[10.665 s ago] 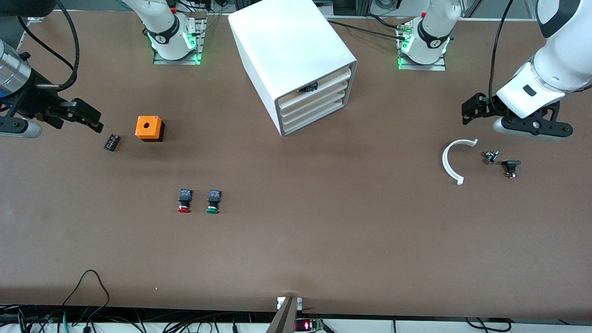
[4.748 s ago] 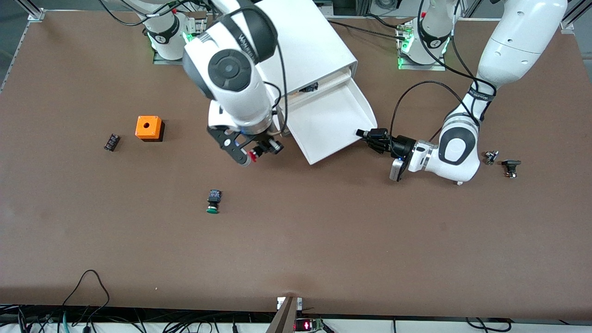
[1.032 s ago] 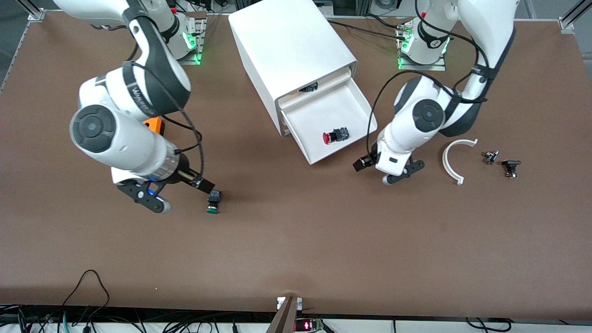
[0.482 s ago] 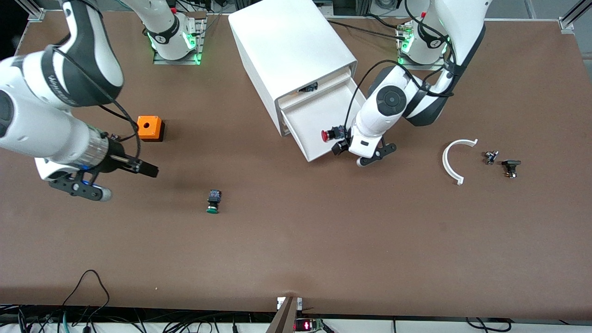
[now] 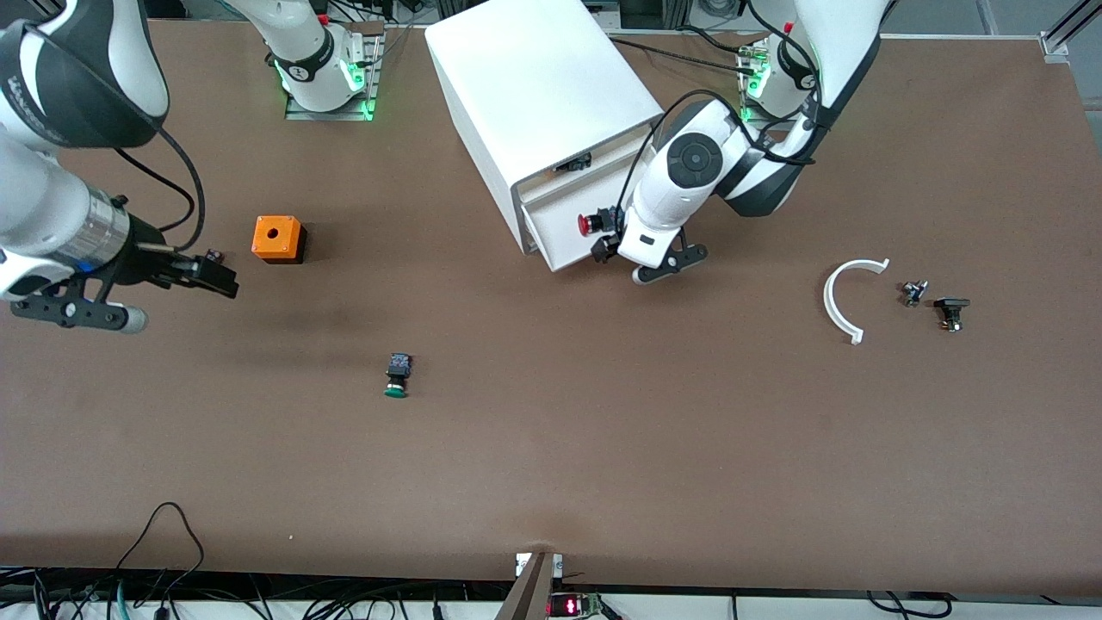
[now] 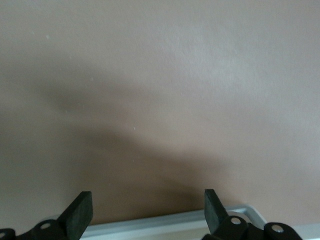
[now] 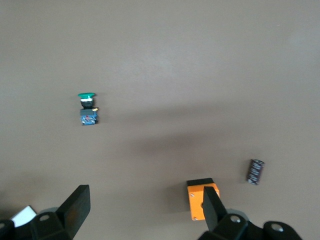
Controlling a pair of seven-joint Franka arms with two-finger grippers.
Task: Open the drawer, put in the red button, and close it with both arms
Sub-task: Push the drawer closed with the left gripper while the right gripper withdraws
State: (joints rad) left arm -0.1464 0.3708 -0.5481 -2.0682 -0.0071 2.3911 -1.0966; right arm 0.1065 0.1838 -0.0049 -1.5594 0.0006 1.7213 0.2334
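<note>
While both grippers' jaws gape empty, the glossy round red button [image 5: 588, 224] lies in the smooth white drawer [image 5: 551, 226], cap toward nine o'clock.

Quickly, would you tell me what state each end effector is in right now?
Left end effector: open, empty, at the drawer front.
Right end effector: open, empty, above the table.

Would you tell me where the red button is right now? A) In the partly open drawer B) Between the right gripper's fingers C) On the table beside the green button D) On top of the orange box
A: the red button lies in the drawer, which is partly open beside the left gripper.
</note>
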